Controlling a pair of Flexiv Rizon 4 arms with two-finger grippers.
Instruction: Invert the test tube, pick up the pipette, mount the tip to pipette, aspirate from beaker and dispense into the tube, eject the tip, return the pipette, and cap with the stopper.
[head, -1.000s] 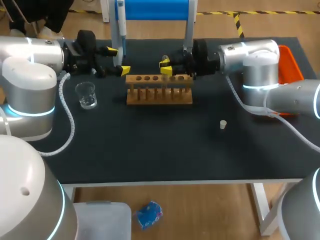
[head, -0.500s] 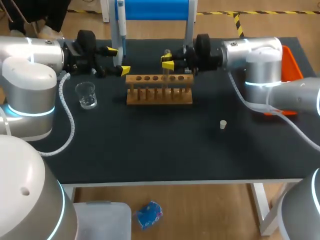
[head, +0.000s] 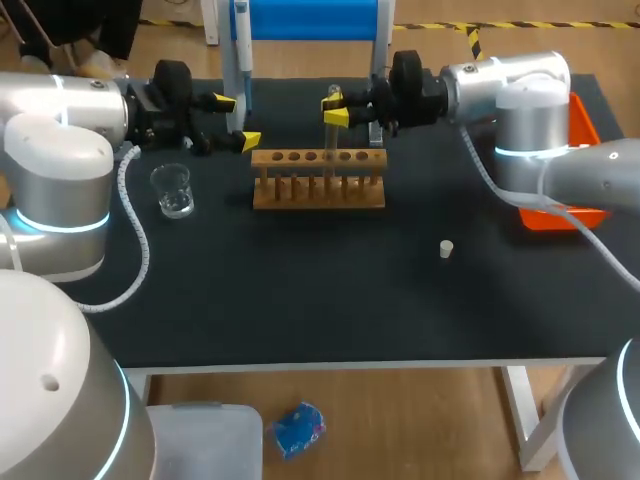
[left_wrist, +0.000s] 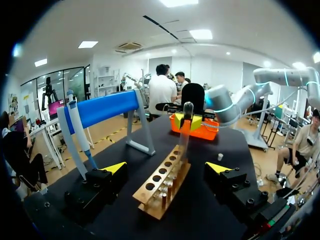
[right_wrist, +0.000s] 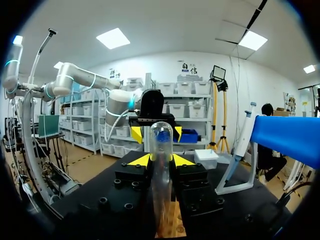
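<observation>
Higher now sits the clear test tube (right_wrist: 161, 150) (dome up).

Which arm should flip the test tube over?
Right. Its gripper is shut on the upright test tube. The left gripper is open, holding nothing, near the pipette.

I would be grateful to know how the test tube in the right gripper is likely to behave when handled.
The test tube looks like clear, thin-walled glass, so it is probably light and fragile. Its smooth round wall may slip or twist in the right gripper. Laid on the table, it would likely roll.
</observation>
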